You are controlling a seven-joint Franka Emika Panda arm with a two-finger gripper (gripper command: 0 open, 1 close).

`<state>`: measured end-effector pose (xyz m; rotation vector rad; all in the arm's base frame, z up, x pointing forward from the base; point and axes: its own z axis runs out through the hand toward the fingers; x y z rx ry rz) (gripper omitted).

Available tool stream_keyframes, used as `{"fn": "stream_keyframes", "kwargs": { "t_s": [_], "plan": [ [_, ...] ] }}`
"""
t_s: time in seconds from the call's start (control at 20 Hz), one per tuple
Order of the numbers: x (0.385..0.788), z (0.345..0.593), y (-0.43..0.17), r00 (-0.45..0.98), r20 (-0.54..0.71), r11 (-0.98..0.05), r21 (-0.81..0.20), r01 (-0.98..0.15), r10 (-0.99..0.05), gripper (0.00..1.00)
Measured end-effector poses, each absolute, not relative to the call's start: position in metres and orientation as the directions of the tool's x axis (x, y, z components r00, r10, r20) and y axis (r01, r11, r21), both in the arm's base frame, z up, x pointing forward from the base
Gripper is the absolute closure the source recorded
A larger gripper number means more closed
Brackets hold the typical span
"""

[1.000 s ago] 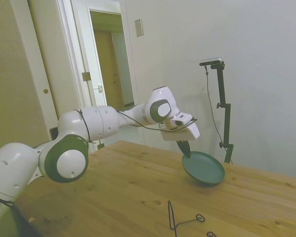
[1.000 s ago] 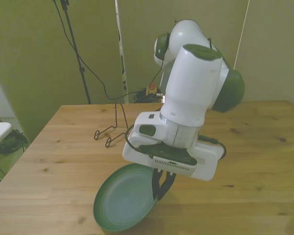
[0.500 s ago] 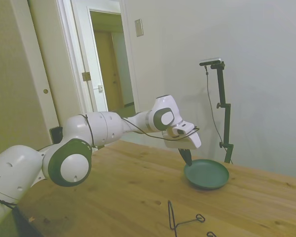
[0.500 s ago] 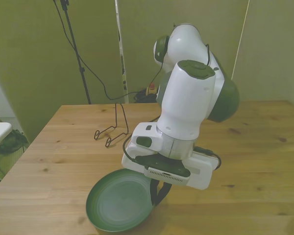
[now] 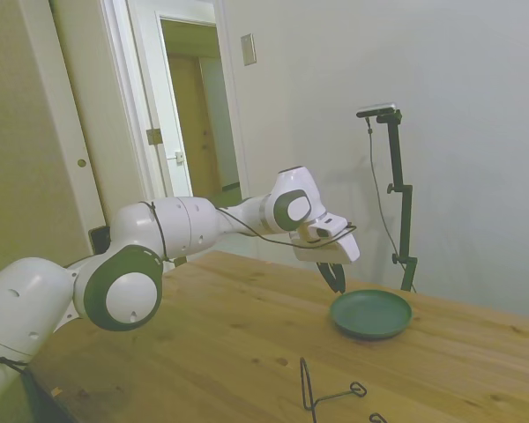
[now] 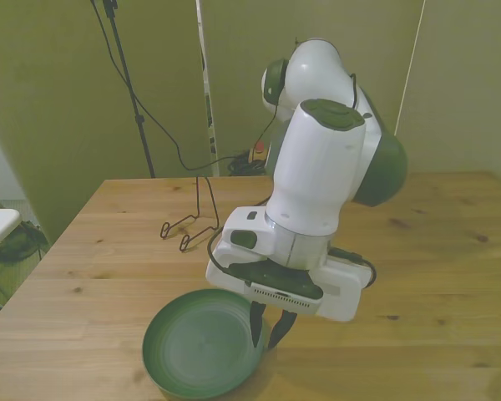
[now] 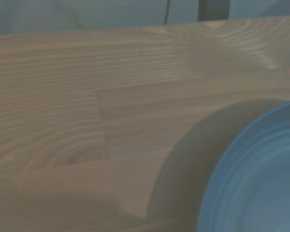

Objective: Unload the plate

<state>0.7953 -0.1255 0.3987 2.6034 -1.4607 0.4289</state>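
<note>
the end effector (image 6: 266, 327) hangs at the end of the white arm (image 6: 321, 180), low over the wooden counter (image 6: 434, 251), with its two dark fingers (image 6: 255, 326) spread apart and holding nothing. in the side view the end effector (image 5: 336, 277) sits just above the far left rim of the plate (image 5: 370, 314), its tips close to that rim but not clamped on it. in the front view one finger overlaps the plate's edge and the other stands just beside it; whether either touches the rim cannot be told.

the plate (image 6: 202, 352) is round, shallow and dark green, and it lies flat on the counter, right side up, near the edge at the front view's bottom, a little toward the front view's left. the wrist view shows a curved slice of the plate (image 7: 261, 179) with faint rings on its surface, its shadow on the wood grain beside it.

a thin black wire stand (image 6: 196, 219) rests on the counter well apart from the plate, closer to the far edge in the front view. in the side view the stand (image 5: 326, 392) appears at the bottom of the picture.
</note>
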Motion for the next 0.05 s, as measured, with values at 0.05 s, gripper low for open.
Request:
{"fn": "stream_keyframes", "kwargs": {
  "t_s": [0.05],
  "plan": [
    [0.7946, 0.4064, -0.1242, 0.488, 0.302, -0.524, -0.045, -0.851, -0.819, 0.00]
  ]
}}
